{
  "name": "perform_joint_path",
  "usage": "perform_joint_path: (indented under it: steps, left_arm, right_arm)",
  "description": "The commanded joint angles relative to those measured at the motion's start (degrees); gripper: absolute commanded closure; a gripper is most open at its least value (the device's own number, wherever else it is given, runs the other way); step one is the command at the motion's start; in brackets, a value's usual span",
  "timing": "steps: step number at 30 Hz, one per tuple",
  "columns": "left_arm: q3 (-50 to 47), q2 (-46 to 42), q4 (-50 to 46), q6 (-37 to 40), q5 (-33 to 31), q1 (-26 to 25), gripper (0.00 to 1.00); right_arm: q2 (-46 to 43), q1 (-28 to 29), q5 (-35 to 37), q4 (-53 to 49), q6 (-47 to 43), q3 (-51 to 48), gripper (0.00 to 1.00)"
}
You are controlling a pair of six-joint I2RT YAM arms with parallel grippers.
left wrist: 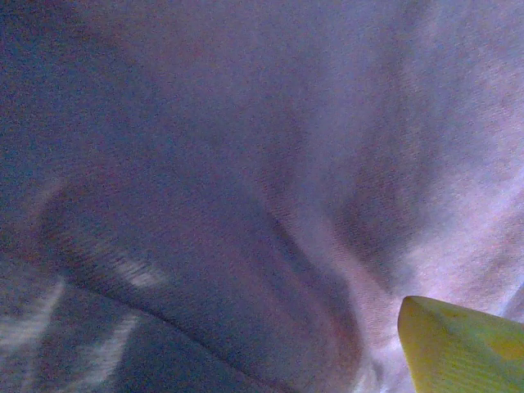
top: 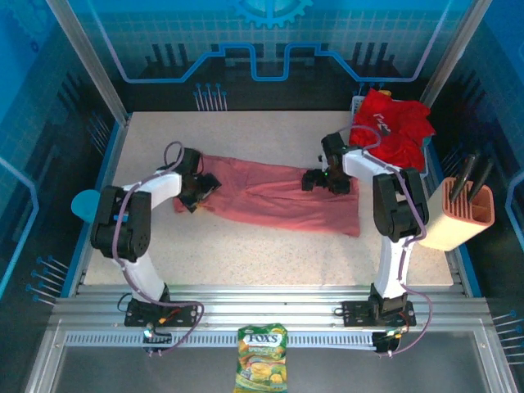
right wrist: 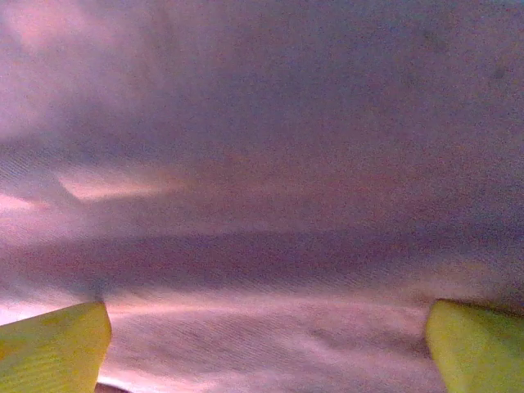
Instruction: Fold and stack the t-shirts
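A faded salmon-pink t-shirt [top: 278, 196] lies spread in a long, wrinkled shape across the middle of the table. My left gripper [top: 196, 190] is down on the shirt's left end. Its wrist view has the pink cloth [left wrist: 246, 188] right up against the lens and one yellow fingertip [left wrist: 458, 348] at the lower right, with nothing pinched. My right gripper [top: 318, 180] sits low over the shirt's right part. It is open, and pink cloth [right wrist: 262, 246] stretches between its two widely spaced yellow fingertips [right wrist: 53, 348]. Bright red t-shirts [top: 393, 127] are heaped at the back right.
The red heap rests in a white basket [top: 358, 105] at the table's back right corner. A peach holder [top: 463, 214] with dark tools stands at the right edge. A candy bag [top: 262, 368] lies on the metal rail in front of the arm bases.
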Motion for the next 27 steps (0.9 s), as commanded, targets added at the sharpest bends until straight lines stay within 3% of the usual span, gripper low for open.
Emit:
perform_joint_path:
  steps: [1,9,13,18,25,27]
  left_arm:
    - [6.4,5.9,-2.88,3.21,-1.38,0.63,0.16]
    - [24.44,17.28,-7.42,7.15,3.86,1.02,0.16]
    - [34.65,22.54,-11.57,12.41,5.18,-0.42,0.14]
    - [42.1,26.46,-13.98,16.37,7.12,-2.39,0.15]
    - [48.74,28.07,-15.4,23.12,11.67,-2.97,0.14]
    - [52.44,29.01,-20.37,26.15,8.98,-2.97,0.14]
  right_arm:
    - [-2.48,0.11,-5.66,-2.65,3.88,-5.56,0.0]
    - [-12.63,6.73,-8.63,0.96,13.08,-19.75,0.0]
    - [-15.26,13.11,-6.73,4.04,18.66,-23.64,0.0]
    - [-15.1,22.02,-3.63,7.52,25.06,-23.95,0.0]
    - [-13.93,29.95,-0.13,8.49,29.6,-21.83,0.0]
    - [-13.73,30.9,1.34,6.33,29.78,-20.82,0.0]
